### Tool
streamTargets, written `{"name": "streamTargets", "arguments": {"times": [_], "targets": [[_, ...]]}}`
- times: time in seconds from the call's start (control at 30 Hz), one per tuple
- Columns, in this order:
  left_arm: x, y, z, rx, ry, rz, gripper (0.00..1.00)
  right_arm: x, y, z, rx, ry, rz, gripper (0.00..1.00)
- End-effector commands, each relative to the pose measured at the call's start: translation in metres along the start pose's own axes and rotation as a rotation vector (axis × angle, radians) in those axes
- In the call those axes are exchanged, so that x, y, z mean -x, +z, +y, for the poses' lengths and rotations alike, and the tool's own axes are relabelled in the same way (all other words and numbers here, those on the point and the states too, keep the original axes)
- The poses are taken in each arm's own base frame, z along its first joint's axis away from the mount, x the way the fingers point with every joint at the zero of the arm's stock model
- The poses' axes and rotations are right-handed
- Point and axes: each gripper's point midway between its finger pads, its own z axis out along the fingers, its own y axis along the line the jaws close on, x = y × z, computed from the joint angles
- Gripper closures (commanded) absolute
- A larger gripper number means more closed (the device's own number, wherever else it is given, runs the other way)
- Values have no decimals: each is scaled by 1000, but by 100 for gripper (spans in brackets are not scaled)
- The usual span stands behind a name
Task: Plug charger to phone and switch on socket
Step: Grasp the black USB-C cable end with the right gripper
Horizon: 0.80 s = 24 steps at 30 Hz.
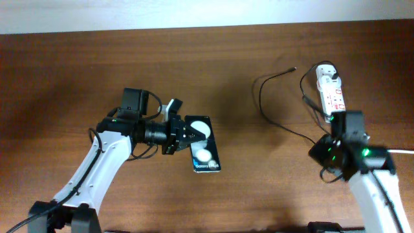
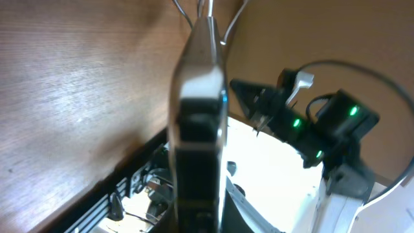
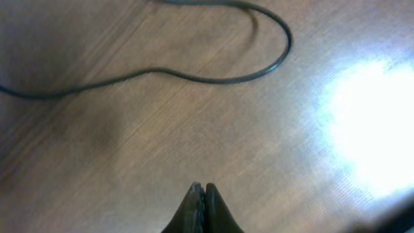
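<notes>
The phone (image 1: 204,147) is black with two round white glare spots. My left gripper (image 1: 187,137) is shut on its left long side and holds it left of the table's middle. In the left wrist view the phone (image 2: 197,110) stands edge-on between the jaws. The charger is a thin black cable (image 1: 262,97) with its small tip (image 1: 294,69) lying free at the back. It loops toward the socket (image 1: 332,92), a white power strip with red marks at the far right. My right gripper (image 3: 199,189) is shut and empty over bare wood, with the cable (image 3: 194,76) lying ahead of it.
The right arm (image 1: 352,152) with green lights sits just in front of the socket and also shows in the left wrist view (image 2: 323,129). A thick white cord (image 1: 401,152) leaves at the right edge. The brown wooden table (image 1: 77,71) ends at a pale wall at the back.
</notes>
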Motion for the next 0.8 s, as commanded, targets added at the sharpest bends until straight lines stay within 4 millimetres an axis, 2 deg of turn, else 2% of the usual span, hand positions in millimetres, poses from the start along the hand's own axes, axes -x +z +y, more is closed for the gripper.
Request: {"name": "streamTargets", "arguments": {"times": [0.0,0.07,0.17,0.23,0.33,0.4,0.47,0.53,0.57,0.6,0.63,0.67,0.73,0.77], "targets": [[-1,-2,-13,-42,44,17,100,36,-15,16,43,40,69,96],[-1,-2,-14,-46,49,16,100,52,-20,16,31,72,79,96],[8,1,-14,-67,-18,22,100,56,-19,20,50,77,64,96],[20,6,-19,-147,-32,67,100,61,-18,23,59,78,50,96],[45,17,-8,-164,-141,74,100,57,-11,22,43,77,81,96],[48,17,-8,-168,-138,70,100,47,-14,38,133,74,142,96],[51,17,-11,-174,-116,61,100,44,-15,43,162,74,160,96],[57,15,-17,-188,-121,49,100,45,-18,57,244,-1,164,96],[62,12,-22,-200,-99,35,100,45,-22,66,295,-30,168,93],[65,9,-25,-209,-86,24,100,48,-25,68,301,-33,157,85],[66,8,-25,-210,-85,18,100,58,-32,73,322,-37,123,69],[66,8,-25,-210,-85,18,100,64,-38,77,337,-41,99,59],[71,8,-22,-196,-87,-10,100,75,-53,92,374,-70,49,42],[71,8,-22,-195,-88,-12,100,78,-61,104,394,-103,26,38]]}}
